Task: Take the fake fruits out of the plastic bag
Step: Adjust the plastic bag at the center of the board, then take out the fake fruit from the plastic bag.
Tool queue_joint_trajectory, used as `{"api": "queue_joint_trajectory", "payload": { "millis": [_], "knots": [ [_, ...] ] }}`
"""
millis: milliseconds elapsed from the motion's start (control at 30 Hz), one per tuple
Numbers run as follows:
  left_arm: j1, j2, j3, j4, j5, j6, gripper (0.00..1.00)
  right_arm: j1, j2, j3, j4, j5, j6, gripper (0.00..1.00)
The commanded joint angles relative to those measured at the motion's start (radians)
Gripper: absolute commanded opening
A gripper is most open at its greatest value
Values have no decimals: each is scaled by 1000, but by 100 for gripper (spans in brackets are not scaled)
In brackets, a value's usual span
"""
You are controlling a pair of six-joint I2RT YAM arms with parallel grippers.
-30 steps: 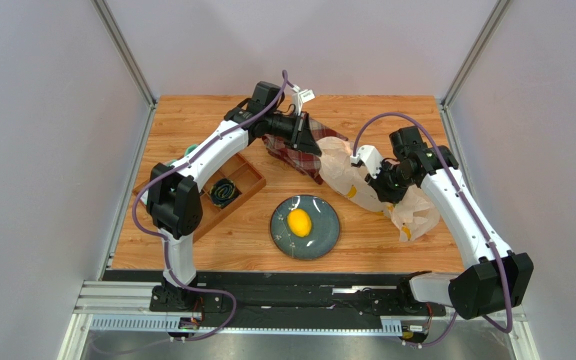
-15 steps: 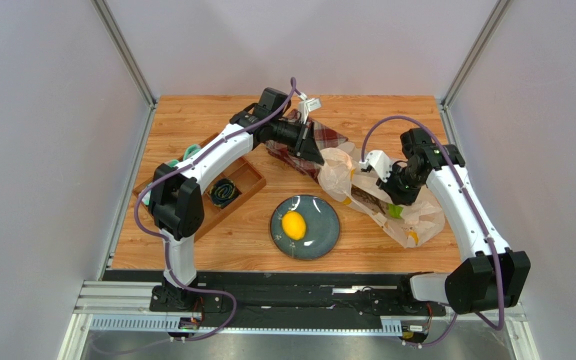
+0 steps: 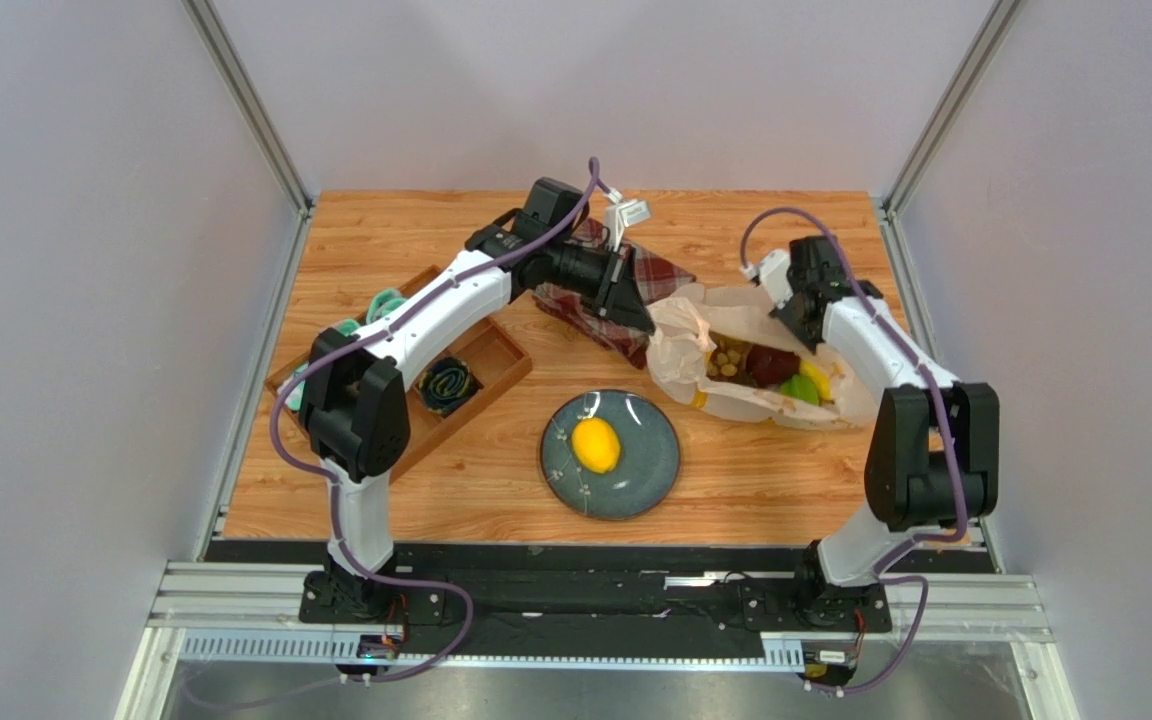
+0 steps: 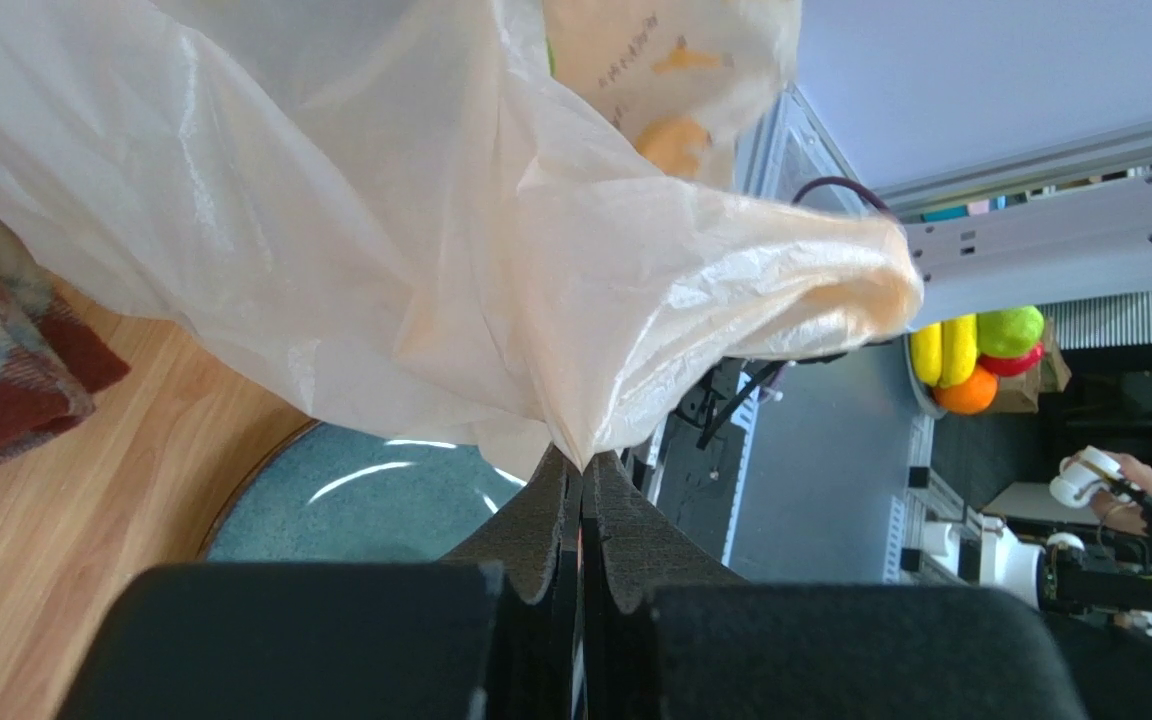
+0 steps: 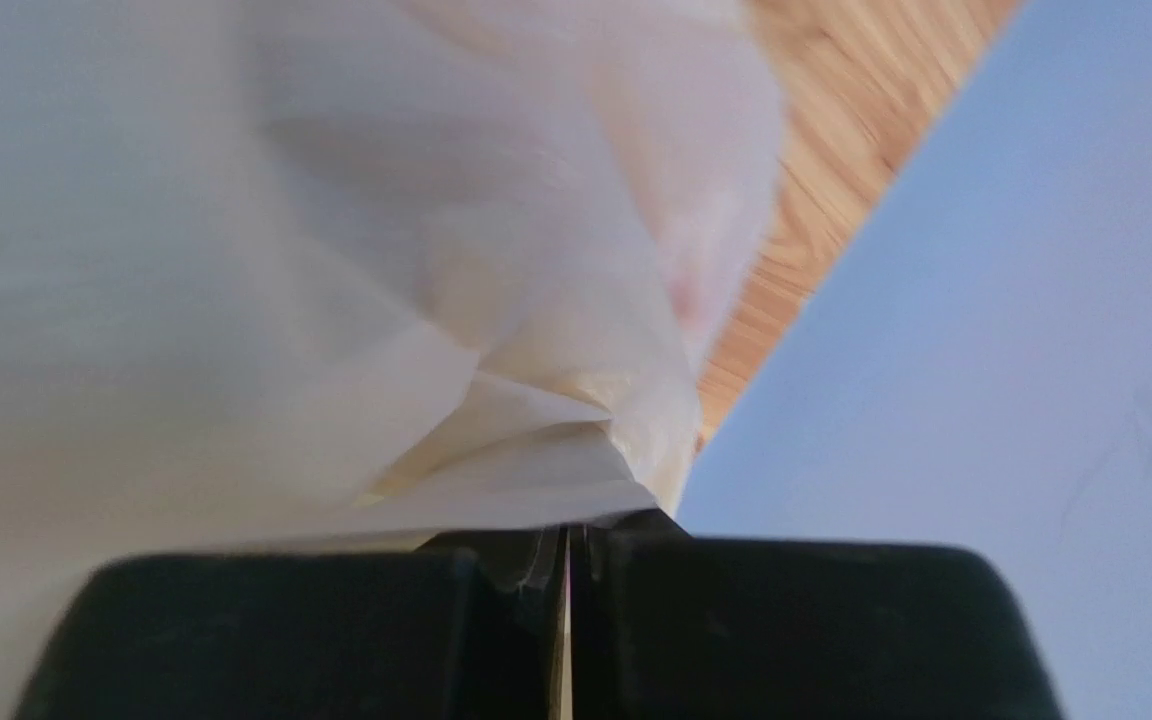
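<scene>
The plastic bag (image 3: 687, 323) lies open at the right of the table, stretched between both grippers. Inside it show a tan-green grape bunch (image 3: 722, 362), a dark red fruit (image 3: 772, 365), a green piece (image 3: 796, 387) and a yellow piece (image 3: 820, 381). A yellow lemon (image 3: 596, 446) rests on the blue-grey plate (image 3: 657, 465). My left gripper (image 3: 645, 315) is shut on the bag's left edge (image 4: 387, 225). My right gripper (image 3: 790, 311) is shut on the bag's far right edge (image 5: 387, 300).
A red plaid cloth (image 3: 657, 275) lies behind the bag under my left arm. A wooden tray (image 3: 500, 360) with coiled black and teal items stands at the left. The plate (image 4: 327, 503) is just below the left gripper.
My right gripper has swung back and down to the bag's far right edge. The bag has been pulled open and flatter, and several fruits now show inside. My left gripper has shifted slightly toward the front.
</scene>
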Motion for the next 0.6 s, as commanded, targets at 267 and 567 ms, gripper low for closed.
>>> {"api": "queue_joint_trajectory", "payload": {
  "millis": [267,567],
  "knots": [
    [-37,-3,26,63,20,-24,0,-98,-304,195,-246,-451,270,45],
    [-40,6,18,81,24,-52,0,-42,-297,-12,-275,-500,359,18]
  ]
}}
